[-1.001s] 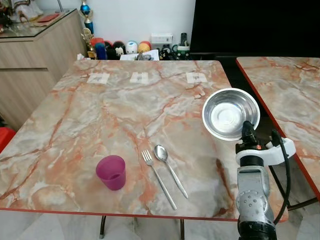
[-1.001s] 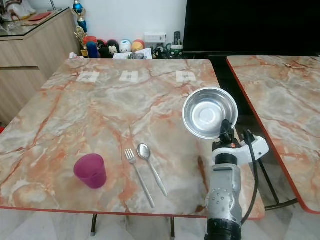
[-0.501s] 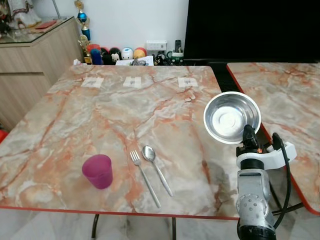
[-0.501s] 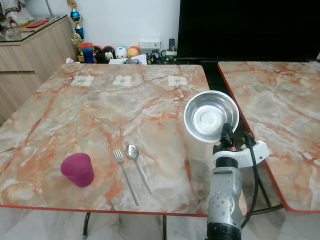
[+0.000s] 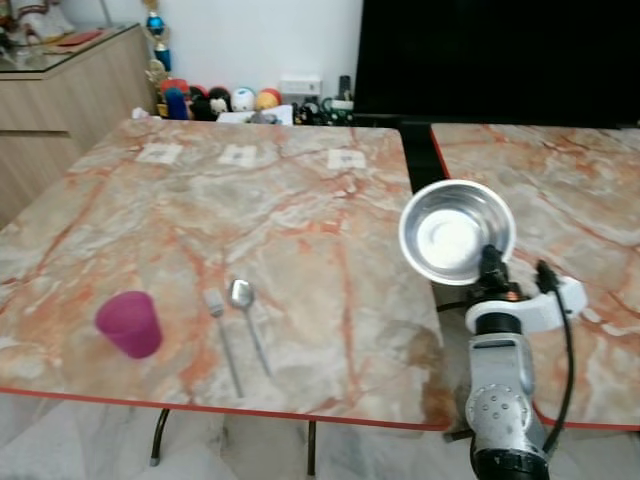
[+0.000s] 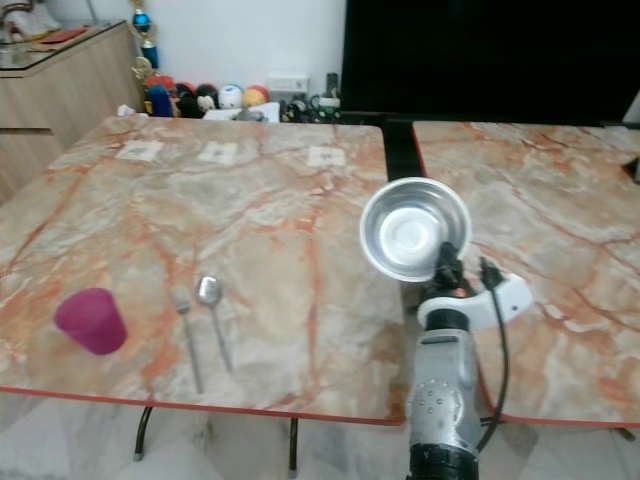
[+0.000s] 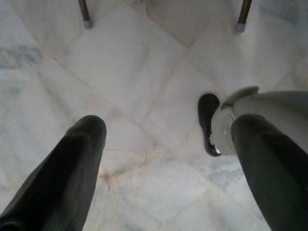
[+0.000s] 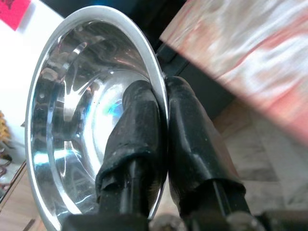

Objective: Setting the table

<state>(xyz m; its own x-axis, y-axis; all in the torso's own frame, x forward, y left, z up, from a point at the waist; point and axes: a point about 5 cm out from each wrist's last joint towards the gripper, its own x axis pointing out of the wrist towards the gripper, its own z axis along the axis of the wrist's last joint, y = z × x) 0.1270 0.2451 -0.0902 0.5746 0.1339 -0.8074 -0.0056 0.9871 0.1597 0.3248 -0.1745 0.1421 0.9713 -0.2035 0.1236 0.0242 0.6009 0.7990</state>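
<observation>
Steel bowl held up by its rim in the right gripper, in the air over the gap between the two marble tables.

Its hollow is tilted toward the head camera; in the right wrist view one black finger lies inside the bowl and the other outside, pinching the rim between them. On the near table, to the robot's left of the bowl, a fork and a spoon lie side by side, and a purple cup stands upright further left near the front edge. A second marble table stands just to the right. The left gripper hangs over the pale tiled floor, its fingers spread apart and empty.
</observation>
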